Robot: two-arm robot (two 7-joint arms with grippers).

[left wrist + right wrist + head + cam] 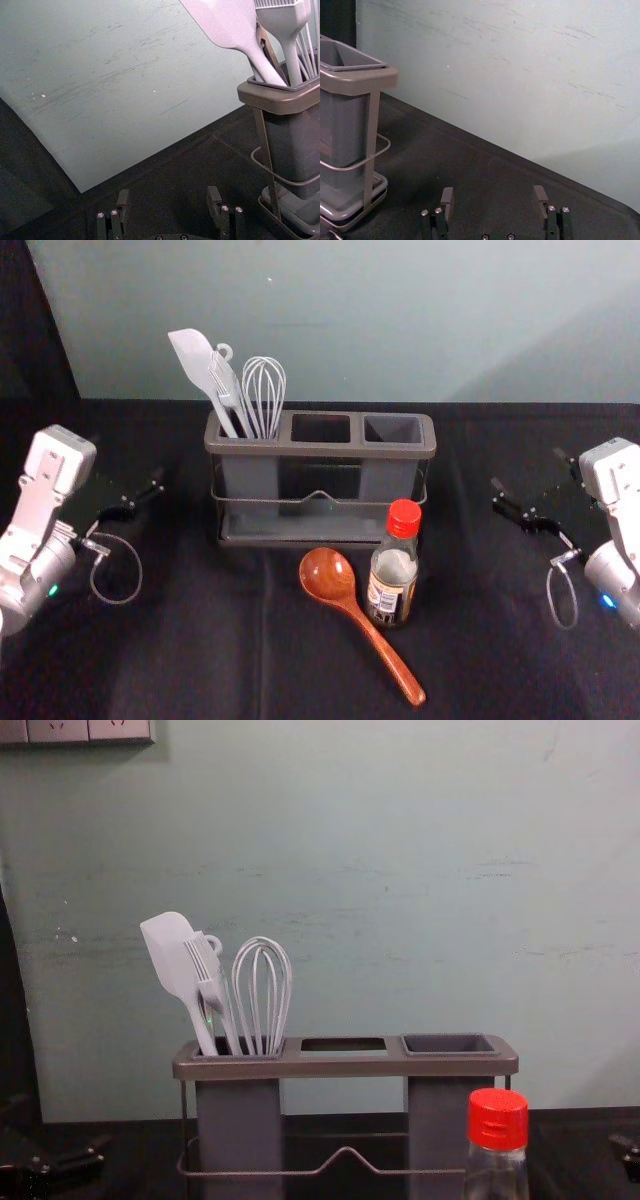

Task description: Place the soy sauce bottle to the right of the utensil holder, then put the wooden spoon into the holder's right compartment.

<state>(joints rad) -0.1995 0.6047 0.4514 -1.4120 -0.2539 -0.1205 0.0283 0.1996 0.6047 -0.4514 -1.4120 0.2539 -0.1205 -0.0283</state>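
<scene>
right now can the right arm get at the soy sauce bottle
Probably yes: the open right gripper hangs to the right of the soy sauce bottle with nothing between them, and the wooden spoon lies along the bottle's left and front.

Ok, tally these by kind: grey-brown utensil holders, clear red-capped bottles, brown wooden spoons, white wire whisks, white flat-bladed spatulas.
Grey-brown utensil holder: 1
Clear red-capped soy sauce bottle: 1
Brown wooden spoon: 1
White wire whisk: 1
White flat-bladed spatula: 1
Total: 5
</scene>
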